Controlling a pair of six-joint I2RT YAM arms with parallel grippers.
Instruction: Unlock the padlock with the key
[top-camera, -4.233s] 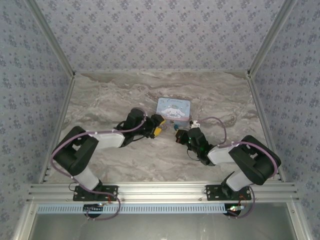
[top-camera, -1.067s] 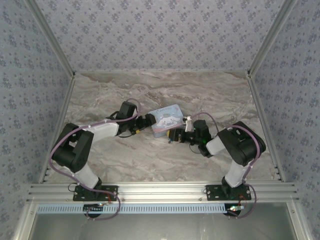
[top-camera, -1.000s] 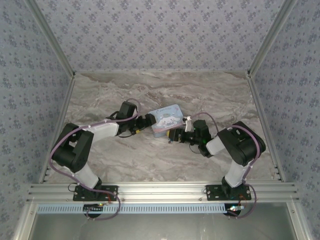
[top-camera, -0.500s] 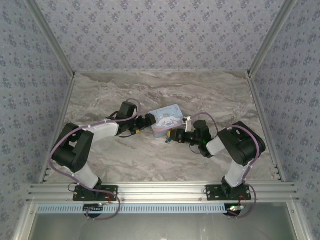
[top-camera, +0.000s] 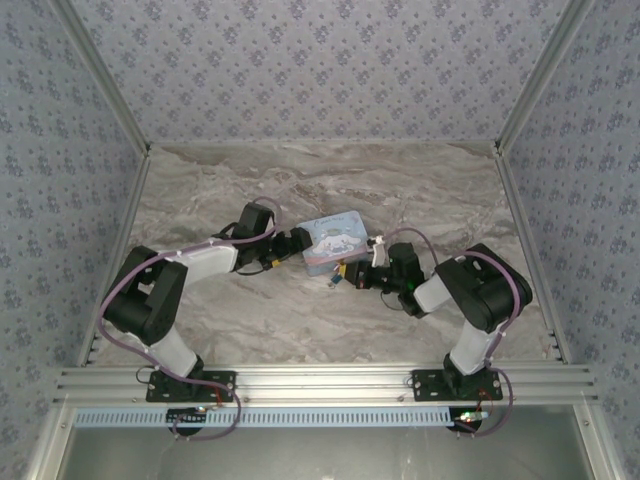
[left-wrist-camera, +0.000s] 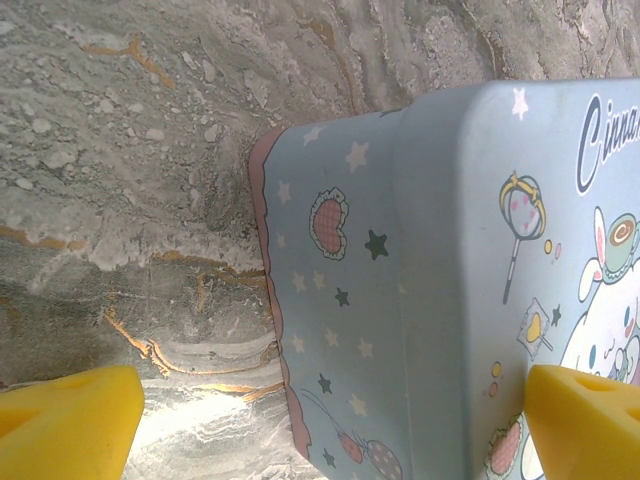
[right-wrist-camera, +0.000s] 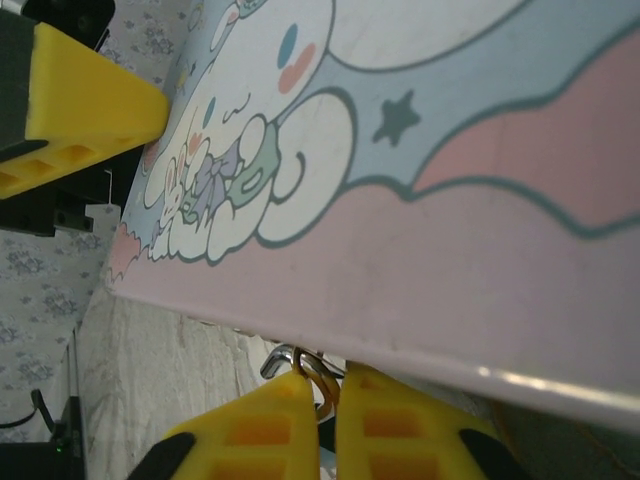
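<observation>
My right gripper (top-camera: 343, 272) (right-wrist-camera: 335, 400) is shut on the key (right-wrist-camera: 283, 357). A thin silvery bent end and a small ring (right-wrist-camera: 322, 378) poke out between the yellow fingertips, right under the front pink edge of the pastel blue cartoon tin box (top-camera: 335, 238) (right-wrist-camera: 450, 200). My left gripper (top-camera: 300, 243) (left-wrist-camera: 335, 430) stands open around the box's left corner (left-wrist-camera: 400, 250). One of its fingers (left-wrist-camera: 585, 420) is over the lid, and the other (left-wrist-camera: 60, 425) stays apart from the side wall. The teal padlock is in view by my right fingertips.
The marble table (top-camera: 230, 190) is enclosed by patterned walls on three sides. An aluminium rail (top-camera: 320, 380) runs along the near edge. The tin box sits angled between both arms, mid-table.
Over four seconds the tin box shifted nearer and turned, and my left gripper closed in on its left corner. My right gripper slid left along the box's front edge, a little further in the last half second.
</observation>
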